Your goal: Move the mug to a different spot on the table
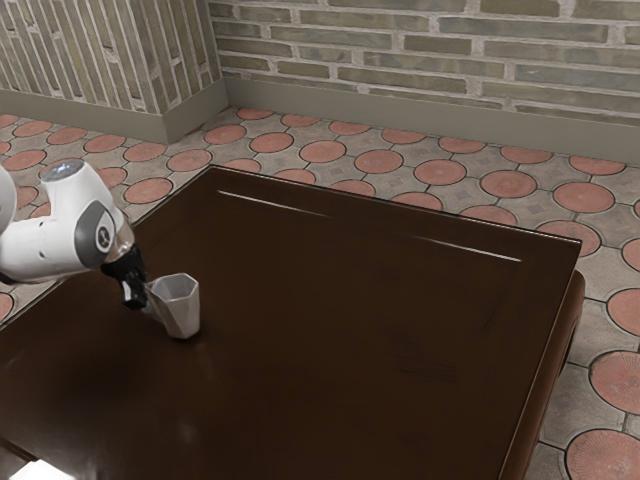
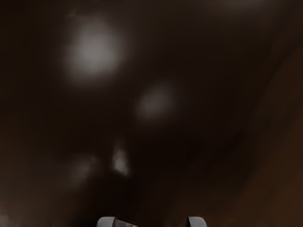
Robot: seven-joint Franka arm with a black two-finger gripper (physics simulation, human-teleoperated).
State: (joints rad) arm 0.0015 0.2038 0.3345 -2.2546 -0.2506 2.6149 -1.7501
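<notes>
Faceted grey mug [image 1: 176,303], judged light, rigid and slick; best pinched across the rim wall. Gripper [image 1: 137,290] at its rim; closure cannot be told.

Arm [image 1: 55,235] cut off at the frame edge beside the mug [image 1: 180,305], gripper [image 1: 140,292] hold on the mug too small to tell; in the wrist view, blurred table [image 2: 213,71], two cut-off grey shapes [image 2: 106,221].

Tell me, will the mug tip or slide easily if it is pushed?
Probably stiff: the mug looks hard and faceted. It may tip easily, since it narrows toward its base and leans beside the gripper. It might slide readily on the glossy table.
</notes>
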